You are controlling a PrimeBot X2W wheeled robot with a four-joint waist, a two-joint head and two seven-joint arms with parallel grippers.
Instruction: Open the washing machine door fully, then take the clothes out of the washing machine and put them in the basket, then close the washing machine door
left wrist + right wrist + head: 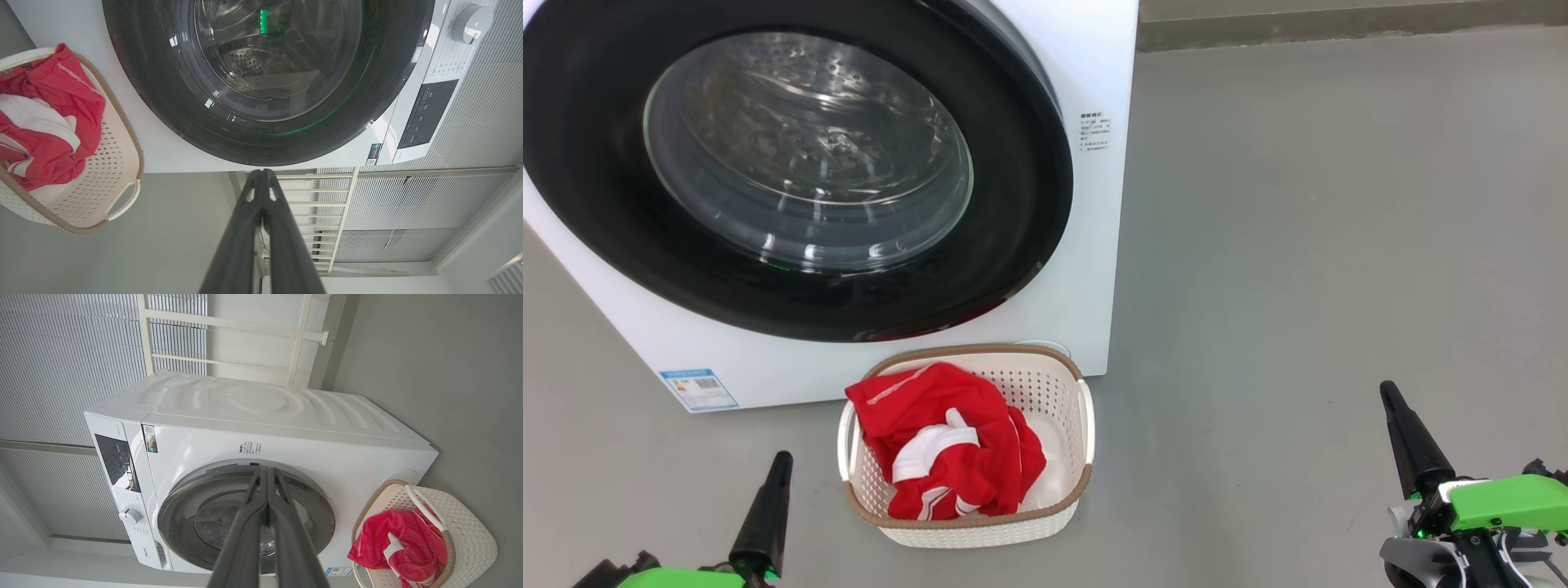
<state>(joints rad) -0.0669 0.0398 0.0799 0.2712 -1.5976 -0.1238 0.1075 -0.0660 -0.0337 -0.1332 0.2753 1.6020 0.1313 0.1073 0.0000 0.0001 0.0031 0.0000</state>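
A plain grey floor (1339, 245) is seen from the head view, with the machine (1086, 269) on the left and far side. Its door (800, 163) appears shut flush against the front. The basket (980, 531) stands just before the machine, and the clothes (939, 441) are heaped inside it. The left claw (781, 464) is held near and left, the right claw (1388, 394) near and right. Both are closed on nothing and well apart from everything. A blue label (698, 389) and a block of small print (1094, 132) are fixed to the machine; neither can be read.

In the left wrist view, the left claw (261, 175) is pressed shut and pointed at the door (265, 81). Bare drum (249, 65) is made out through the glass, with no red in it. A dial (470, 24) and a dark panel (429, 114) carry lettering too small to read. The basket (102, 183) holds the clothes (49, 122).

In the right wrist view, the right claw (267, 471) is closed before the door (184, 522). A sticker (149, 438) and a small word low on the front cannot be read with confidence. The clothes (392, 543) lie in the basket (470, 539).

All three steps are judged done; at most a check that the door is latched would be called for.
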